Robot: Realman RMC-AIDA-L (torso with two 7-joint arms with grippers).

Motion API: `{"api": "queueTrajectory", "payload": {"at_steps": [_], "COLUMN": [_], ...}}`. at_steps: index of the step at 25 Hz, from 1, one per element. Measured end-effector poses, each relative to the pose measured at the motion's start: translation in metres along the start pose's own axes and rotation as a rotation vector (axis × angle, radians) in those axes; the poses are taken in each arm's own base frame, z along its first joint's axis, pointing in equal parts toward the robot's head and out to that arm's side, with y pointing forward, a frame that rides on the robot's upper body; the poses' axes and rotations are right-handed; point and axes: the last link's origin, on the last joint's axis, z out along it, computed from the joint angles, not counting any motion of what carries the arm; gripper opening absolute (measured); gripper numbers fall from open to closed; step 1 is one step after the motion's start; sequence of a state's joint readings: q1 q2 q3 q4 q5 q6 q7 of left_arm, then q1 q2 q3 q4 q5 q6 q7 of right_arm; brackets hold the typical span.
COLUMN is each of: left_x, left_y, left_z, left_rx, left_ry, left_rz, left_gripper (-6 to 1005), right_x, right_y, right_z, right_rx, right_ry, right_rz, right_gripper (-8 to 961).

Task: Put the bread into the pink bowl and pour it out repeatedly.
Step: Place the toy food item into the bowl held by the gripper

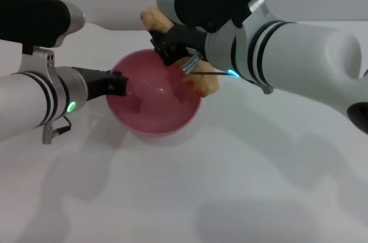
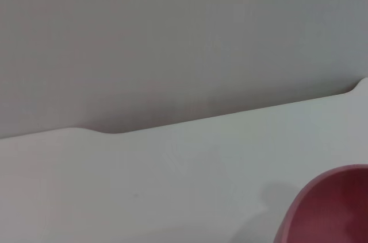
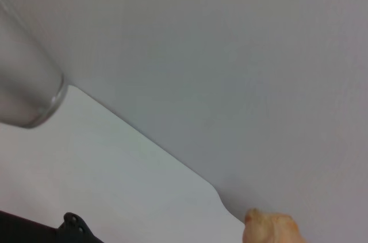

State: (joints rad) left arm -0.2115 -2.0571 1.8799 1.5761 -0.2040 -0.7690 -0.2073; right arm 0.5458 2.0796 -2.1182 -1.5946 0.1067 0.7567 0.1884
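Loading step in hand. The round glossy pink plastic bowl (image 1: 154,95) is held up above the white desk (image 1: 230,197). The left pincer (image 1: 119,84) is clamped on its nine o'clock rim. The right pincer (image 1: 169,49) grips the ridged golden-tan bread (image 1: 156,20) above its one o'clock rim. Next move, by judgement: lower the bread inside, then release.

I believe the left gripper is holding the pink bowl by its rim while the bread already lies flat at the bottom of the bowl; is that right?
Not quite. The left gripper does grip the pink bowl at its rim, but the bread is not lying in the bowl. The head view shows it held by the right gripper above the bowl's far rim, and the bowl's inside holds nothing.
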Motion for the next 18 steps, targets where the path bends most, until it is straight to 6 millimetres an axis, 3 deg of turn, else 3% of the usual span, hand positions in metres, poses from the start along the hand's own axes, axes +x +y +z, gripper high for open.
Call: {"api": "queueTrajectory", "payload": {"at_steps": [2, 13, 18], "left_x": [0.0006, 0.0015, 0.002], "left_y": [0.0013, 0.0038, 0.0047], "left_z": [0.0, 0.0004, 0.0005], "left_rx": [-0.003, -0.009, -0.011], "left_ry": [0.001, 0.003, 0.004], "left_rz": [0.003, 0.012, 0.014], "left_gripper": [48, 48, 49], "right_x": [0.0025, 0.0084, 0.0071], "right_y": [-0.0008, -0.0048, -0.0025], "right_z": [0.0024, 0.0043, 0.0021], "right_rx": [0.0, 0.005, -0.001], "right_ry": [-0.001, -0.014, -0.022], "right_rz": [0.003, 0.034, 0.031], "right_gripper": [258, 397, 573]}}
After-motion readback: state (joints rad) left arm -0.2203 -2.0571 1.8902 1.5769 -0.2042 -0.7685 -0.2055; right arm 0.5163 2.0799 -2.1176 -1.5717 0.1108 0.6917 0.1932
